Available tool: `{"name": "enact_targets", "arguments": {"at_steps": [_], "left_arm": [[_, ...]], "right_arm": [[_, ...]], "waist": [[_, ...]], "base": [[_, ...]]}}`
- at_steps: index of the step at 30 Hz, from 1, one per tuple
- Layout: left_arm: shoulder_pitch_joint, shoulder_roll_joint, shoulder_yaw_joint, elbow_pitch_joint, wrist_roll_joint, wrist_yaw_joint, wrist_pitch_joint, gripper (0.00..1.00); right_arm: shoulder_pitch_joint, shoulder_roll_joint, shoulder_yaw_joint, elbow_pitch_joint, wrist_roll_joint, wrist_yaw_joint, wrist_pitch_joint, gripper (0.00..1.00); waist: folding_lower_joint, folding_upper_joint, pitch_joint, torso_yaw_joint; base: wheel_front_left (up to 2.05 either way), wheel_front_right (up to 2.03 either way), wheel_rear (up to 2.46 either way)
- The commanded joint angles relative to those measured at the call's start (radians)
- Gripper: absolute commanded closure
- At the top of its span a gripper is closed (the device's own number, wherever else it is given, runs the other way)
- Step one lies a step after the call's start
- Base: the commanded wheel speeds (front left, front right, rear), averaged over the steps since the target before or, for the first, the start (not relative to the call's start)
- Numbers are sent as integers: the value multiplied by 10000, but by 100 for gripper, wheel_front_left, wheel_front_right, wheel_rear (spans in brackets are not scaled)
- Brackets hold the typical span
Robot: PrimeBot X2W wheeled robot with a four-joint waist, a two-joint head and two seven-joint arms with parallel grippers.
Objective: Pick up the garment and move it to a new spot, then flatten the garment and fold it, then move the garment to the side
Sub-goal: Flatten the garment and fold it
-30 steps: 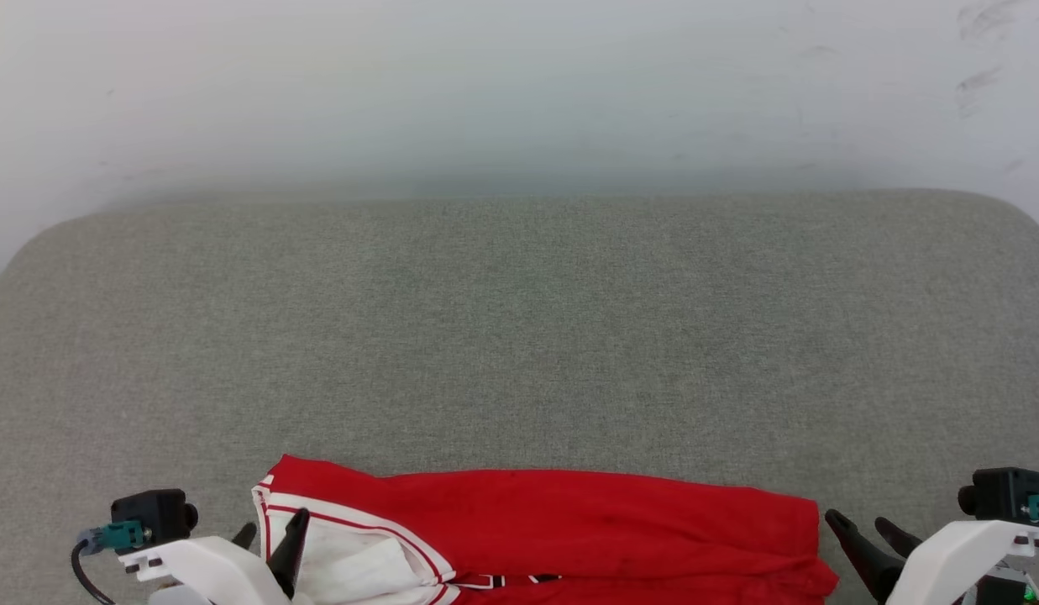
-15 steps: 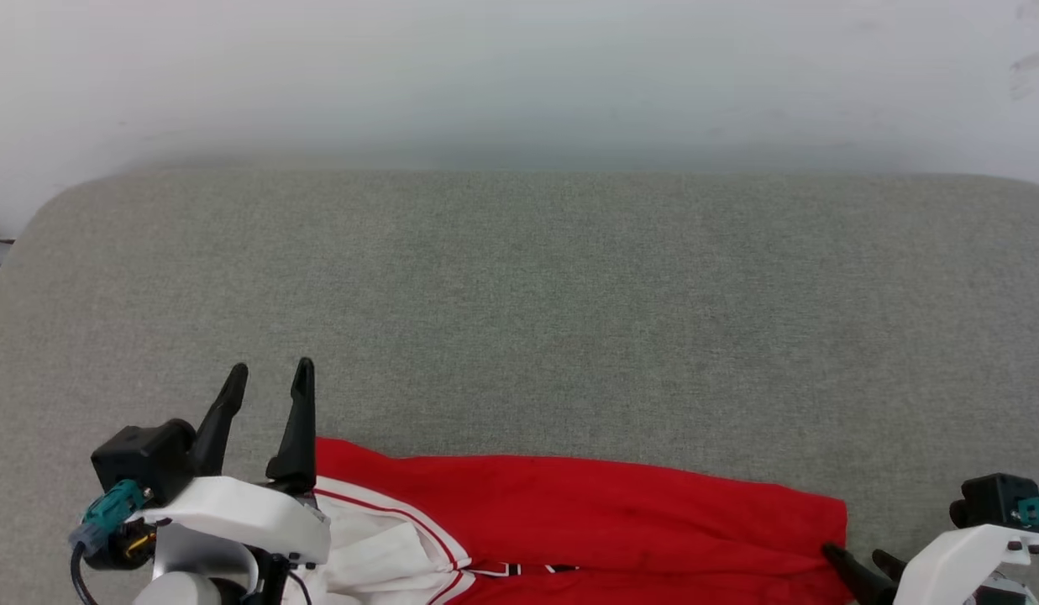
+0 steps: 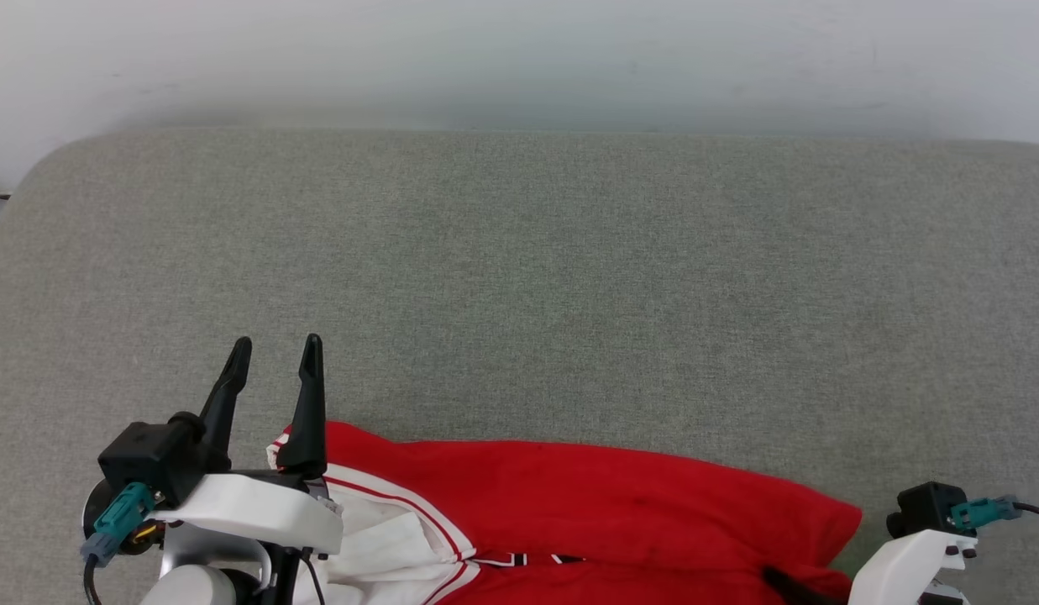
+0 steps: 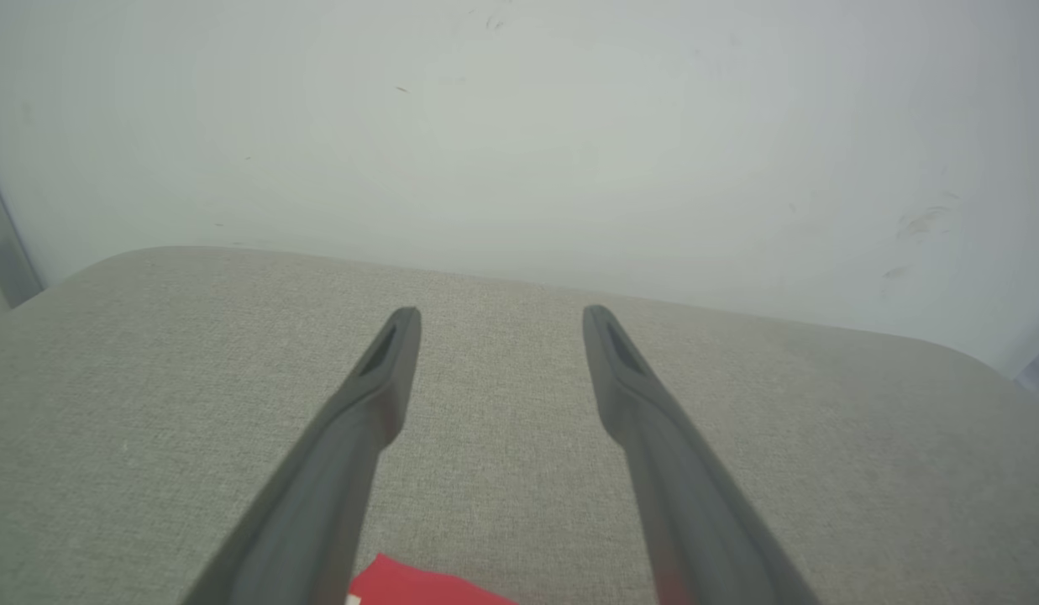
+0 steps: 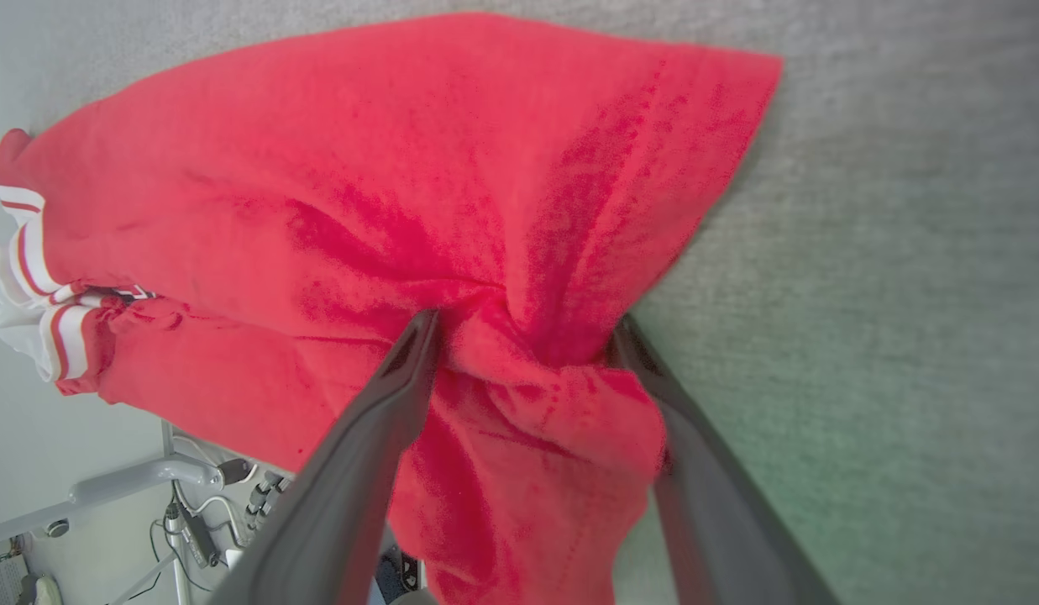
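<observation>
Garment [image 3: 611, 512] lies along the near edge of the grey fabric bench [image 3: 519, 277], white striped sleeve [image 3: 376, 538] at the left end. Left hand [image 3: 276, 344]: fingers apart over bare bench, nothing between them; its wrist view catches just a red corner [image 4: 418, 584]. Right hand [image 5: 523, 322]: head view gives only a dark finger [image 3: 784, 581] at the red hem. Its wrist view shows fingers spread wide astride a bunched fold.
</observation>
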Motion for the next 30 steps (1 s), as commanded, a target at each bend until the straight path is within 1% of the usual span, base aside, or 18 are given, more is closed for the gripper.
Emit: {"name": "enact_targets", "arguments": {"at_steps": [1, 2, 3, 4, 5, 6, 7, 13, 20, 24, 25, 30], "left_arm": [[-37, -44, -6, 39, 36, 48, -35, 0], [-38, -44, -9, 54, 39, 52, -45, 0], [-42, -47, -20, 70, 40, 37, -49, 0], [-46, -41, -33, 99, 45, 44, -31, 0], [-54, -40, -39, 111, 51, 50, -27, 0], [-62, -38, -64, 134, 41, 30, 2, 0], [-65, -28, -77, 154, 38, 17, 20, 0], [-37, 26, -156, 199, 96, 59, 58, 0], [235, 178, -199, 169, 192, 212, 123, 0], [402, 275, -224, 78, 261, 312, 152, 0], [429, 297, -237, 60, 273, 345, 161, 0], [543, 320, -304, -20, 358, 422, 191, 0]], "right_arm": [[406, 239, 420, 344, 141, -5, 276, 0], [450, 236, 504, 296, 136, -5, 307, 0], [479, 228, 534, 257, 131, -6, 315, 15], [477, 222, 559, 227, 137, -6, 303, 51], [478, 213, 572, 198, 138, -6, 306, 65], [466, 199, 571, 191, 140, -6, 315, 92], [445, 183, 563, 211, 144, -6, 349, 100], [58, -77, 273, 43, 175, -11, 166, 100], [-483, -624, -278, -237, 84, -11, -95, 100], [-785, -994, -852, -126, -28, -11, 1, 100], [-824, -1001, -1007, -128, -114, -9, 61, 100], [-899, -1311, -2150, -54, -343, -9, 437, 100]], "waist": [[-1, 1, -10, -2], [-1, 1, -19, -12], [-1, 1, -28, -22], [-1, 1, -46, -38], [-1, 1, -61, -56], [-1, 1, -79, -67], [-1, 1, -108, -76], [-1, 1, -273, -93], [-1, 1, -662, -199], [-1, 1, -861, -283], [-1, 1, -921, -308], [-1, 1, -1058, -399]], "base": [[0, 0, 0], [0, 0, 0], [0, 0, 0], [0, 0, 0], [0, 0, 0], [0, 0, 0], [0, 0, 0], [0, 0, 0], [0, 0, 0], [0, 0, 0], [0, 0, 0], [0, 0, 0]]}}
